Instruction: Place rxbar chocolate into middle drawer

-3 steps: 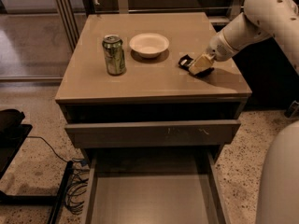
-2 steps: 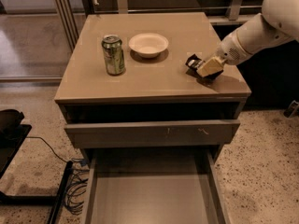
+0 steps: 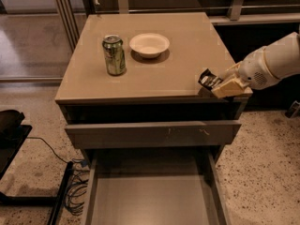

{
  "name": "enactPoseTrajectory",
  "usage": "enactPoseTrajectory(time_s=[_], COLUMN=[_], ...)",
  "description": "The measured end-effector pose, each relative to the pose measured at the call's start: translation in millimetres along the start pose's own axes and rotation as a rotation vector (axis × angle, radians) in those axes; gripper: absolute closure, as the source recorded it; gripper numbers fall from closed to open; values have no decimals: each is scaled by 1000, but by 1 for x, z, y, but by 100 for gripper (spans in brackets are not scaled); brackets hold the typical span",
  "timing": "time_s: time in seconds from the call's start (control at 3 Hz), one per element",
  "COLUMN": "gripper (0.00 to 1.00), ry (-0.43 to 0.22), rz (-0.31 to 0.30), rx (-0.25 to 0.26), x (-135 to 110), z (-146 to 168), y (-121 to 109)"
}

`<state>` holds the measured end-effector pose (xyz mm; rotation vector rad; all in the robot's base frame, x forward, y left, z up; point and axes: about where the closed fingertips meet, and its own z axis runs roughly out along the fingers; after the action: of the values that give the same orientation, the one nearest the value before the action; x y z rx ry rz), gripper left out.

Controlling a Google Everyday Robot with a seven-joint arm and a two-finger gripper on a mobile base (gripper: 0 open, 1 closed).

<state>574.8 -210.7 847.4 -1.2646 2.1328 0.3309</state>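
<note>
one hand holding one rxbar chocolate, tabletop corner

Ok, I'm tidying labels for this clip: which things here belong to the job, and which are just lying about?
Job: rxbar chocolate, held in the gripper at the front right corner of the cabinet top; open middle drawer.
Lying about: green can, white bowl, drawer with the scratched front.

The two-finger gripper sat at the tan square tabletop's front-right corner, the flat black-wrapped rxbar chocolate held between its jaws. Well left of the jaws stood 1 green metal can, with 1 round white bowl behind-left. Below-left lay the open grey-brown middle drawer.
</note>
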Motion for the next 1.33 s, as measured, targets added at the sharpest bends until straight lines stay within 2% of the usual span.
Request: enactPoseTrajectory(time_s=[0.33,0.67,1.0,1.33], gripper=[100,100,100,100], ry=[1,1,4,-18], rz=[-21,-21,-59,-102], rx=[-1,-1,-27,-96], x=[25,25,31,53], z=[-19,-19,-3,29], y=[44,45,64,107])
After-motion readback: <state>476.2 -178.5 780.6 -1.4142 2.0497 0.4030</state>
